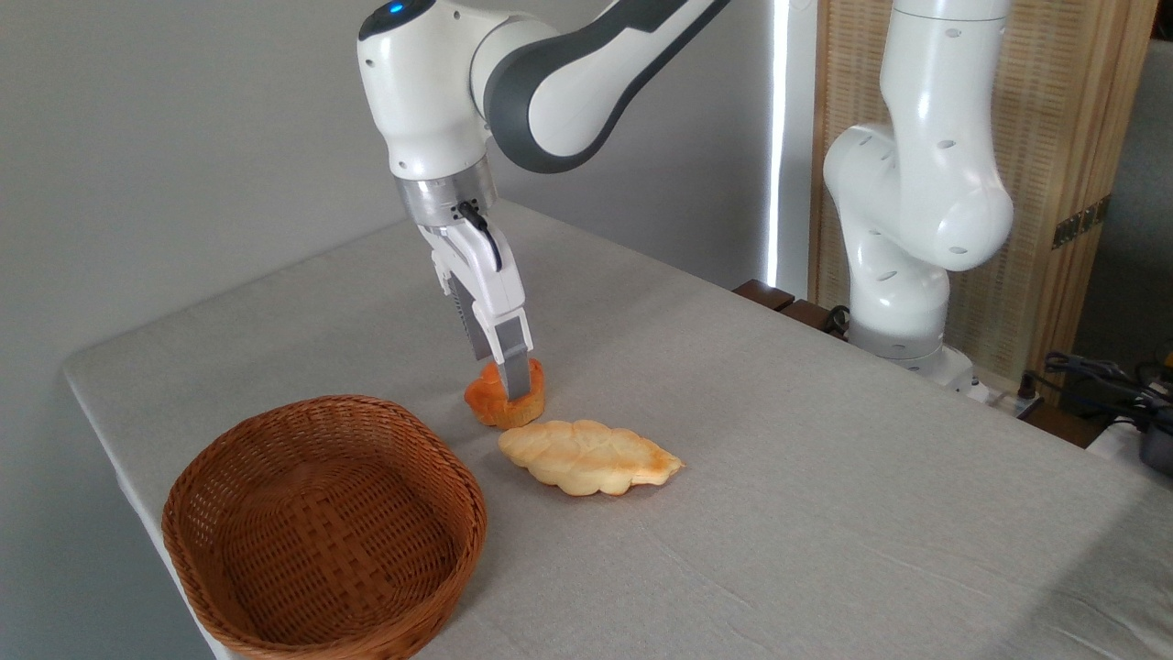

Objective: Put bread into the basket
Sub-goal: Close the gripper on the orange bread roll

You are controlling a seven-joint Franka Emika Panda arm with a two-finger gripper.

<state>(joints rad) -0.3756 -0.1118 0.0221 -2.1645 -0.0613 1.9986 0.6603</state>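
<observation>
At the left we see the brown wicker basket [323,530] sitting near the table's [825,477] front corner, nothing inside it. Just right of its far rim the orange bun [490,403] rests on the grey cloth. The gripper [516,390] is down over the bun, its near finger [515,371] across the bun's front; we cannot tell whether it is clamped. Just beside the bun lies the pale braided loaf [588,456].

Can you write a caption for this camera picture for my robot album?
Robot gripper lowered onto the orange bun, beside a braided loaf and an empty wicker basket.
</observation>
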